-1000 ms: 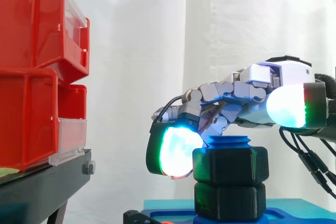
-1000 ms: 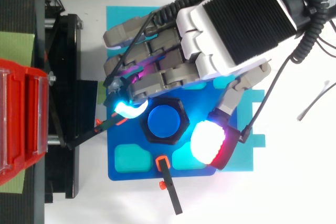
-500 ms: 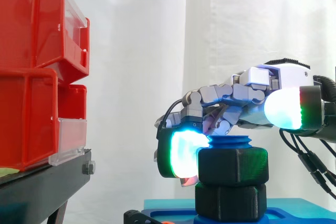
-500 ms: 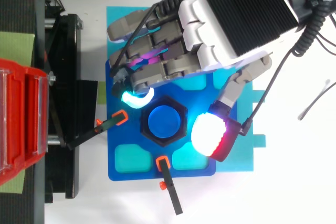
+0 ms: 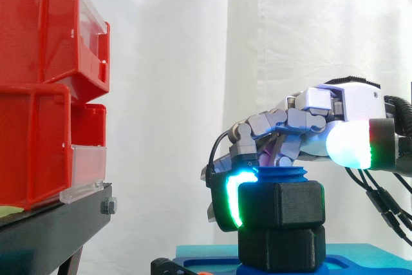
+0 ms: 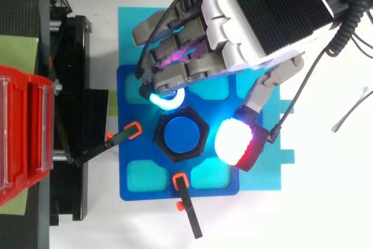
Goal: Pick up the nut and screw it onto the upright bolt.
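Red plastic bins (image 5: pixel 38 94): stacked on the black stand (image 5: pixel 51 223), well apart from the work.
Robot hand (image 6: pixel 256 21): curled round the nut; one glowing fingertip (image 5: pixel 230 201) lies against a side flat, and the white-red thumb pad (image 6: pixel 236 143) sits just beside the opposite side. Thumb contact is unclear.
Blue base plate (image 6: pixel 123 161): carries the bolt.
Black hexagonal plastic nut (image 5: pixel 280 204): threaded on the bolt, directly above a second black hex block (image 5: pixel 280 249).
Blue upright threaded bolt (image 6: pixel 182 134): its tip stands proud of the nut.
Handling: probably light, stiff and smooth-faced, so pads may slip.
Hold: opposite flats, not corners.
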### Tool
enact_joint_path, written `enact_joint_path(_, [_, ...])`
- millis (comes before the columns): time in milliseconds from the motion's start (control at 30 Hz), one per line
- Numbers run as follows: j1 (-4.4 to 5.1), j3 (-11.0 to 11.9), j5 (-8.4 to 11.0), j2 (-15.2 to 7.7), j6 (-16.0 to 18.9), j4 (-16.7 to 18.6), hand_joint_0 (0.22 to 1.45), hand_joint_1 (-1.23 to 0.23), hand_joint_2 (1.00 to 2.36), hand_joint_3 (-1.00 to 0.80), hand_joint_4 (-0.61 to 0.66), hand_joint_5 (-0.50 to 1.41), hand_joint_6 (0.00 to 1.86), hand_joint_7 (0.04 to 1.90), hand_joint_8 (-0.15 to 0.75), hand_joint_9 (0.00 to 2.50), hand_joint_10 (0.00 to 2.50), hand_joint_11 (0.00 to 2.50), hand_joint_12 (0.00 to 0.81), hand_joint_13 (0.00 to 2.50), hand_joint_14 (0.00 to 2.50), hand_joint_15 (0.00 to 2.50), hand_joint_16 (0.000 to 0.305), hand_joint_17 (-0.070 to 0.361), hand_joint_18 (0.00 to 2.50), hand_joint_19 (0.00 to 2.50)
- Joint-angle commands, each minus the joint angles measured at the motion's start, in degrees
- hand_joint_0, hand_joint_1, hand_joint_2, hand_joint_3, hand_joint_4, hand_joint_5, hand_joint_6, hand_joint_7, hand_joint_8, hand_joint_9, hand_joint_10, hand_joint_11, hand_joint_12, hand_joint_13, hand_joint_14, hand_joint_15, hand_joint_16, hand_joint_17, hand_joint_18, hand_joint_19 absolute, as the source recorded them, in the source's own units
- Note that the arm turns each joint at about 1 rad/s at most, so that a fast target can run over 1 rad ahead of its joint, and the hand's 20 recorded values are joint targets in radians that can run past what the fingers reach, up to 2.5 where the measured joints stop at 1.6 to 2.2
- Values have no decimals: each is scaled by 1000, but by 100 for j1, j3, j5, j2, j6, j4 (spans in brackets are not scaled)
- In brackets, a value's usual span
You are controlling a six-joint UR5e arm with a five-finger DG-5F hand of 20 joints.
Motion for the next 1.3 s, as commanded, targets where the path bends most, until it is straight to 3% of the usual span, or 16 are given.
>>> enact_joint_path(0, [-11,-2,-6,2,-1,0,498,-209,1000,-500,109,45,637,1222,230,1225,0,0,172,838,0,0,22,51,545,125])
enact_joint_path(133, [-20,-11,-6,2,-1,8,499,-210,1000,-500,111,47,630,1244,233,1255,0,0,165,862,0,0,22,50,578,143])
enact_joint_path(233, [-29,-11,-6,2,-1,17,496,-201,1000,-500,158,50,519,1445,233,1217,0,0,185,820,0,0,24,54,532,124])
enact_joint_path(333, [-29,-2,-6,2,-1,35,484,-173,1000,-500,202,0,504,1298,217,1106,0,0,210,736,0,0,28,63,443,111])
enact_joint_path(500, [-29,-2,-14,2,8,52,471,-155,1000,-500,227,-77,504,904,225,950,0,0,237,641,0,0,32,73,363,72])
enact_joint_path(767, [-29,24,-41,2,8,52,459,-141,1000,-500,162,-138,502,636,203,803,0,0,250,537,0,0,35,79,237,5])
enact_joint_path(1033, [-2,51,-50,2,8,70,450,-114,1000,-500,143,-158,501,594,196,666,0,0,273,416,0,0,36,82,81,0])
enact_joint_path(1267, [50,42,-23,2,-1,79,451,-104,1000,-500,184,-119,502,705,207,659,0,0,279,412,0,0,36,82,55,0])
